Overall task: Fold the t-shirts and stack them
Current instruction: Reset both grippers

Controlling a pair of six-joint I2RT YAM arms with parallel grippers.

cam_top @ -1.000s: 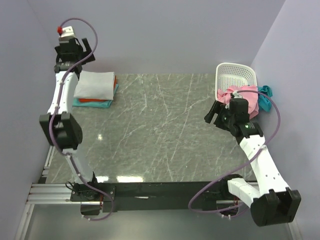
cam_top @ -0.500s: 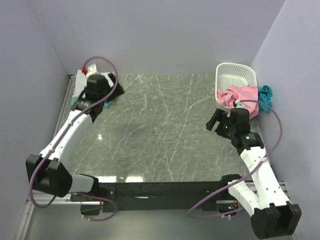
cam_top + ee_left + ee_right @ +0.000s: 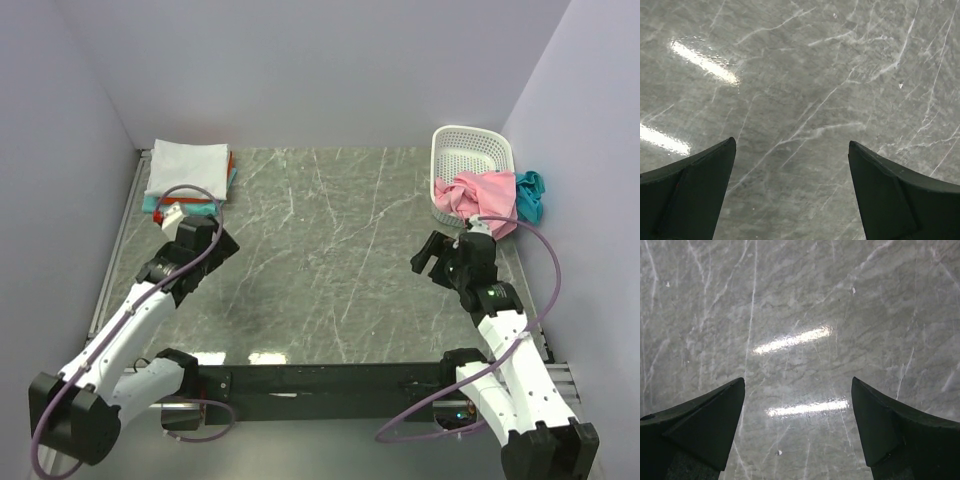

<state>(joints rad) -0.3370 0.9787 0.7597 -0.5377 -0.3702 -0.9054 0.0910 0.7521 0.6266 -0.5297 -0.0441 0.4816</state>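
1. The folded stack of t-shirts (image 3: pixel 186 165), white on top with orange-red and aqua edges beneath, lies in the upper left of the top view, at the far corner of the marble table (image 3: pixel 330 250).
2. A pink t-shirt (image 3: pixel 480 195) spills over the near rim of the white basket (image 3: pixel 470 148) at upper right, with a teal-blue t-shirt (image 3: pixel 530 190) just right of it.
3. My left gripper (image 3: pixel 212 243) hangs just below the stack, apart from it, jaws spread wide over marble.
4. My right gripper (image 3: pixel 428 255) sits lower left of the pink t-shirt, near but not touching, jaws likewise apart.
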